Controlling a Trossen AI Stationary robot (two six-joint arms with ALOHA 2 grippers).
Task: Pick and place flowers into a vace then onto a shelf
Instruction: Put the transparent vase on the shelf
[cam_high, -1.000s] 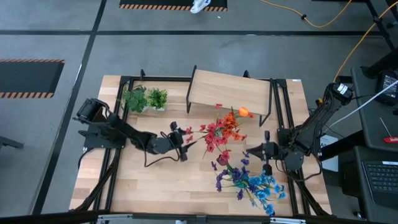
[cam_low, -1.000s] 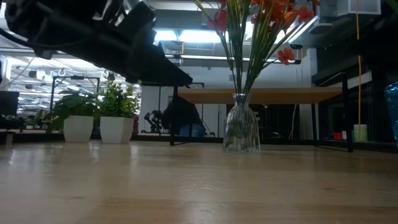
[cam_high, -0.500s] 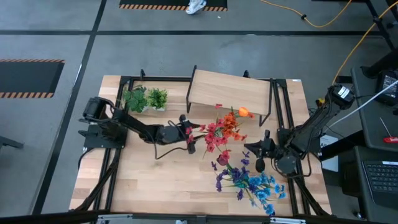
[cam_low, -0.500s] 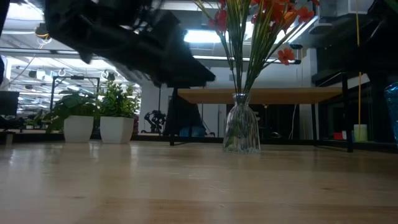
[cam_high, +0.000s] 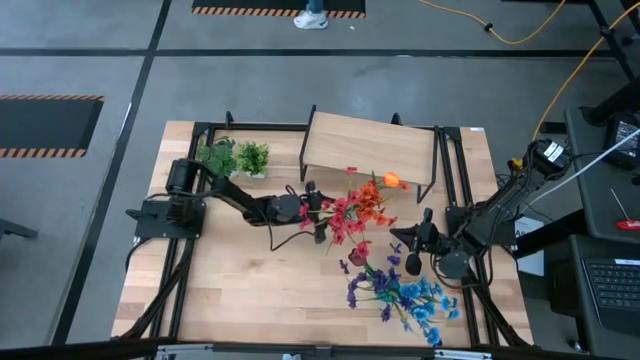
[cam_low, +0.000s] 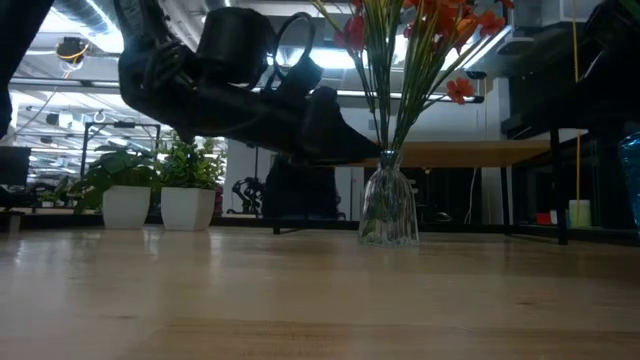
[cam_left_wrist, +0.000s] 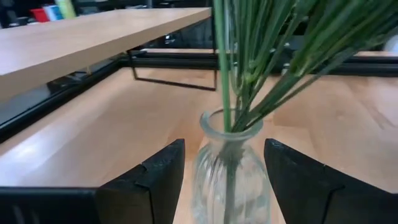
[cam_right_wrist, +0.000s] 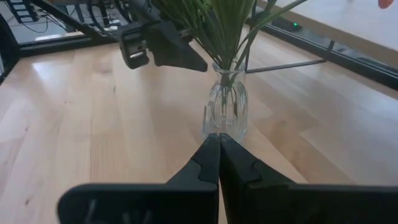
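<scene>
The left gripper (cam_left_wrist: 225, 180) has slid rightward to the glass vase (cam_left_wrist: 231, 167) of red and orange flowers (cam_high: 358, 207) at mid-frame below the shelf (cam_high: 367, 146), jaws spread around it, seemingly untouching, while the closed, empty right gripper (cam_high: 398, 244) waits right.

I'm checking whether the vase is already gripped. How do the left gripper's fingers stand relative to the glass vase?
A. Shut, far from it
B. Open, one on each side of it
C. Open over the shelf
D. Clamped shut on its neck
B: in the left wrist view the left gripper is open, its fingers flanking the vase with gaps.
</scene>
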